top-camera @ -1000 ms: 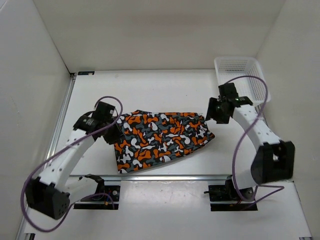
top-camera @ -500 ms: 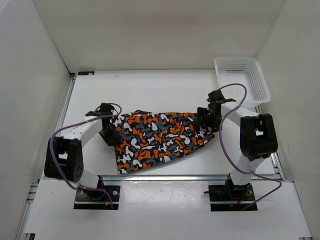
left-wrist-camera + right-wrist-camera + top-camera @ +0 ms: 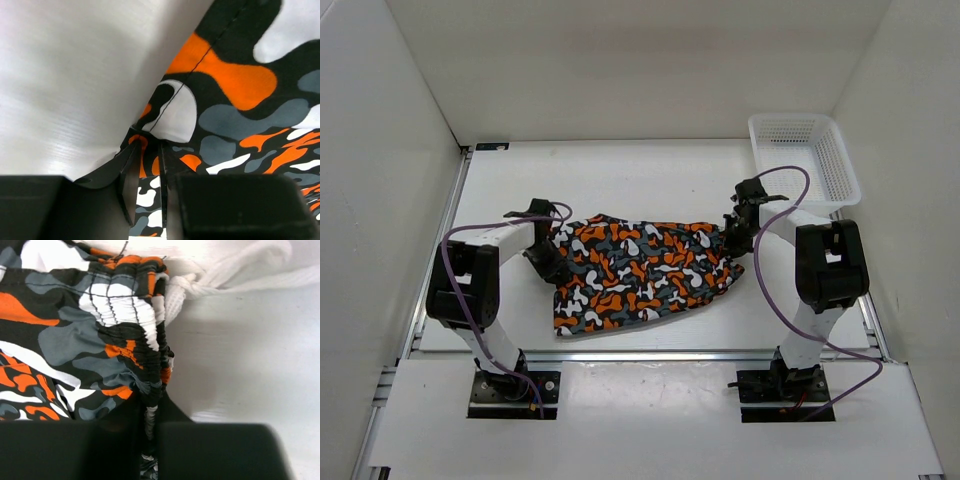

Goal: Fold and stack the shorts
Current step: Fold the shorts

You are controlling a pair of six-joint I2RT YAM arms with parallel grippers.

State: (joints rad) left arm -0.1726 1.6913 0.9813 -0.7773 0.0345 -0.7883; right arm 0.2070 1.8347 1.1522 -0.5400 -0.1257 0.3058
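Observation:
The shorts (image 3: pixel 640 272), printed in orange, white, black and grey blotches, lie spread flat in the middle of the table. My left gripper (image 3: pixel 549 262) is low at their left edge. In the left wrist view a strip of the hem (image 3: pixel 146 192) sits pinched between the narrow jaws of that gripper (image 3: pixel 145 152). My right gripper (image 3: pixel 733 238) is at the right end. There the gathered elastic waistband (image 3: pixel 150 365) runs down into the shut jaws of the gripper (image 3: pixel 152 412). A white drawstring (image 3: pixel 235 270) trails off the waistband onto the table.
A white mesh basket (image 3: pixel 805 160) stands at the back right corner, just behind the right arm. White walls close in the table on the left, back and right. A metal rail (image 3: pixel 650 353) runs along the near edge.
Both arms have come down onto the ends of the shorts. The right gripper has closed on the waistband, and the left jaws have narrowed on the hem. The left edge has shifted slightly.

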